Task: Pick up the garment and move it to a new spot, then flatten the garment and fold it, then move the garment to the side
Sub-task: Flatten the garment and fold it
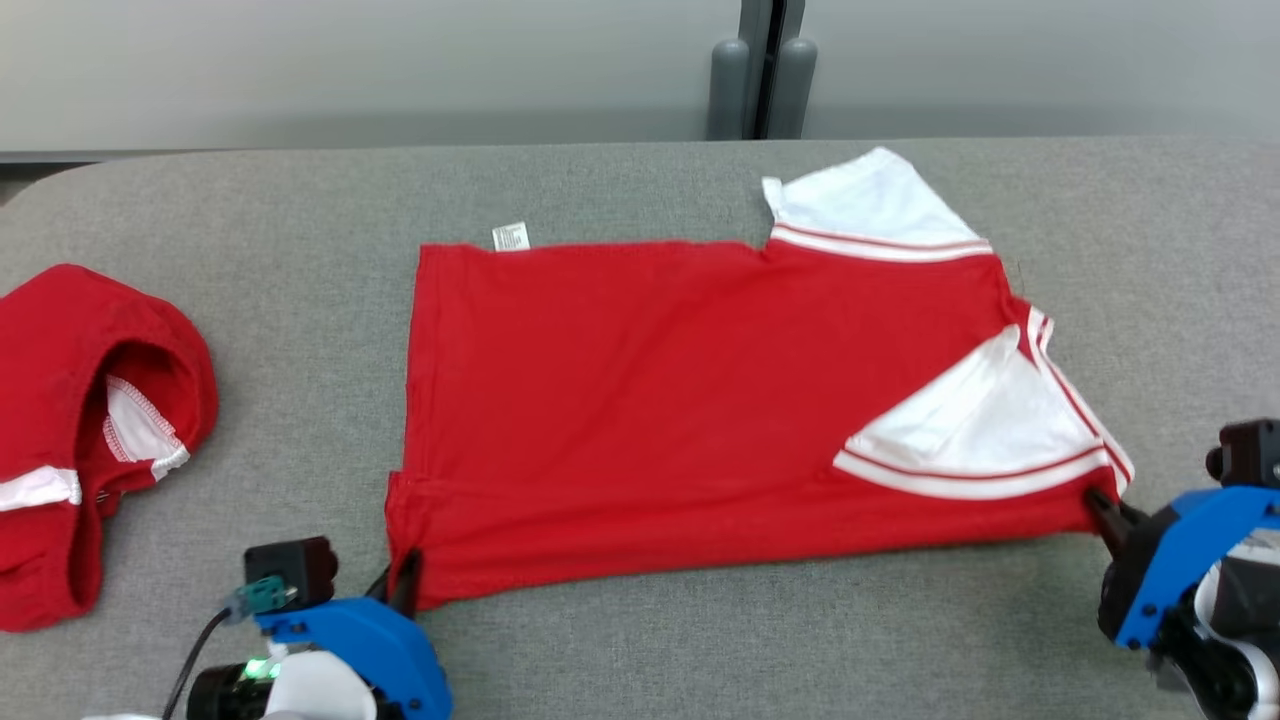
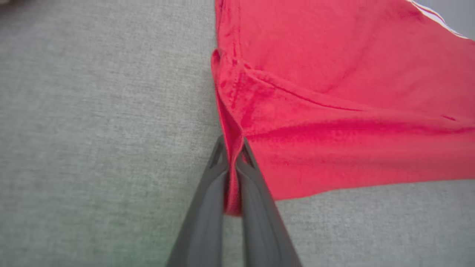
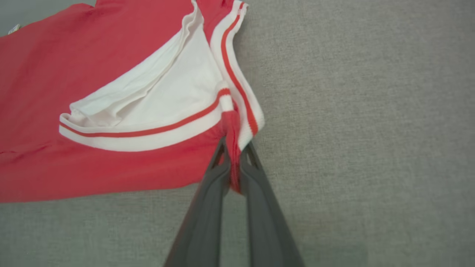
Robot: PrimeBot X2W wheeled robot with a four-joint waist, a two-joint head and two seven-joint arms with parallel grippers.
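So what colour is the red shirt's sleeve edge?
Sleeve edge: white with a red stripe; right wrist view.

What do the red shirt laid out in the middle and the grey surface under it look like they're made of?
The red shirt: soft matte knit, probably cotton jersey; it creases limply, and its white striped cuff looks ribbed. The grey surface: matte woven or felt-like cloth, with a fine heathered texture.
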